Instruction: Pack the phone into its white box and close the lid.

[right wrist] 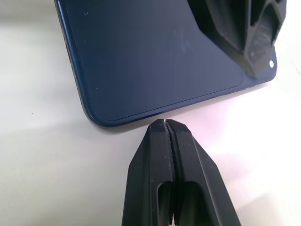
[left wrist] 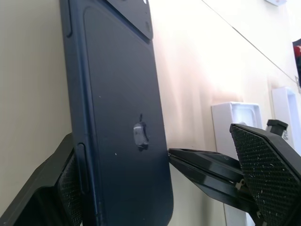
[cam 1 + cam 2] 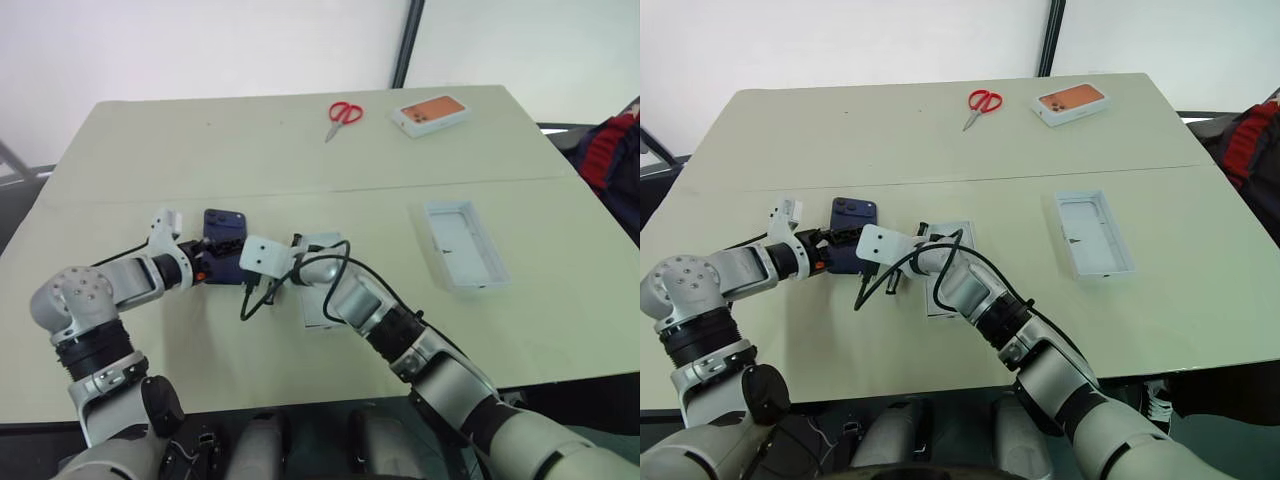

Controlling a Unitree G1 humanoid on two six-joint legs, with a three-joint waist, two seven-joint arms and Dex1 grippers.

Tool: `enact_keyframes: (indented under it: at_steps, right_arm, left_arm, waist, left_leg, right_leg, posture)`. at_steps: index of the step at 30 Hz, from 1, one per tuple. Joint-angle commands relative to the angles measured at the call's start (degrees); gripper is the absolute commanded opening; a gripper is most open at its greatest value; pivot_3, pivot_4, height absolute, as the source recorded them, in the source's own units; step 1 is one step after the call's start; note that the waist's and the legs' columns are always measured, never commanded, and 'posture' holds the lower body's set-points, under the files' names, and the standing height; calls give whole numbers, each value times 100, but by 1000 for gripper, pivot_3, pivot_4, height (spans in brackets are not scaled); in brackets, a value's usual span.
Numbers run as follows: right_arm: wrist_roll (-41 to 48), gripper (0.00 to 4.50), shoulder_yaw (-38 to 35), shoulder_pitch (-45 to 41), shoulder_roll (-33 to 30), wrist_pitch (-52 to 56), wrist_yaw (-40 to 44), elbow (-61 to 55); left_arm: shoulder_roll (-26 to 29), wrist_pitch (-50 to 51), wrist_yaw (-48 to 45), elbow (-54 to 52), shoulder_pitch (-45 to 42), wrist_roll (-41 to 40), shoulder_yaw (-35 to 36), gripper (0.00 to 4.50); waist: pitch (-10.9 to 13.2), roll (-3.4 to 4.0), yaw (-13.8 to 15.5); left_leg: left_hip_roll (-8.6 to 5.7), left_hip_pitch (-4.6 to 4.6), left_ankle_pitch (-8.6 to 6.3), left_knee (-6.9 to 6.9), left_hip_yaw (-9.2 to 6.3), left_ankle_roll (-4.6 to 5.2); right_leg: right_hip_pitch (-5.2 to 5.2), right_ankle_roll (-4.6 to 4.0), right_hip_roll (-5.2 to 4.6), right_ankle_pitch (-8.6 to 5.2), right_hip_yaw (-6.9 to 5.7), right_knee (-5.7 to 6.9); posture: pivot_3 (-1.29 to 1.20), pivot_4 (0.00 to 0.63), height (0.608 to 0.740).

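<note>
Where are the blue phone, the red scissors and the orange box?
phone (image 2: 117,117): left wrist view, middle of its dark blue back, by the logo.
scissors (image 3: 346,112): left eye view, on the red handles.
orange box (image 3: 432,112): left eye view, middle of its orange top.

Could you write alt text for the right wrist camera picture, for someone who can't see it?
A dark navy phone lies back up on a pale table, one rounded corner nearest the camera. The right gripper, its two black fingers pressed shut, points at the phone's near edge, and a black finger of the left gripper rests over its far corner.
</note>
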Motion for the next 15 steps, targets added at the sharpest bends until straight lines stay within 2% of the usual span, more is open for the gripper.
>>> enact_keyframes:
  at_steps: [1, 2, 3, 4, 10, 15]
  right_arm:
    - [-42, 48, 25, 6, 31, 0, 41, -205]
    - [-47, 48, 20, 7, 30, 0, 43, -210]
    - [-51, 0, 13, 13, 20, 5, 49, -232]
    - [-55, 0, 8, 21, 6, 10, 55, -256]
    - [-77, 0, -1, 40, -35, 57, 80, -394]
    - [-96, 0, -4, 43, -96, 170, 186, -874]
  left_arm:
    - [19, -43, 144, -86, -45, 114, 138, 4500]
    - [4, -51, 165, -94, -49, 116, 168, 4500]
    - [-21, -73, 192, -112, -53, 104, 240, 3964]
    - [-35, -66, 215, -121, -63, 92, 308, 3674]
    - [-87, 22, 298, -89, -214, 81, 688, 677]
    - [-240, 107, 389, -72, -372, -12, 1243, 677]
  waist:
    - [0, 0, 0]
    - [0, 0, 0]
    - [0, 0, -1]
    - [0, 0, -1]
    - [-1, -4, 9]
    - [-2, -7, -3]
  left_leg:
    - [0, 0, 0, 0, 0, 0]
    - [0, 0, 0, 0, 0, 0]
    - [0, 0, 0, 0, 0, 0]
    - [1, 0, 0, 0, 0, 0]
    - [0, -5, 0, 0, 1, 0]
    - [0, -5, 0, -2, 2, -1]
  right_leg:
    - [0, 0, 0, 0, 0, 0]
    - [0, 0, 1, 0, 0, 0]
    - [0, 0, 1, 0, 0, 0]
    - [-1, 0, 1, 0, 0, 0]
    - [-5, 0, -1, 0, 1, -1]
    - [-8, 0, 0, 0, 2, -1]
  posture:
    - [0, 150, 740]
    - [0, 150, 740]
    - [0, 150, 740]
    - [0, 150, 740]
    - [0, 150, 740]
    - [0, 150, 740]
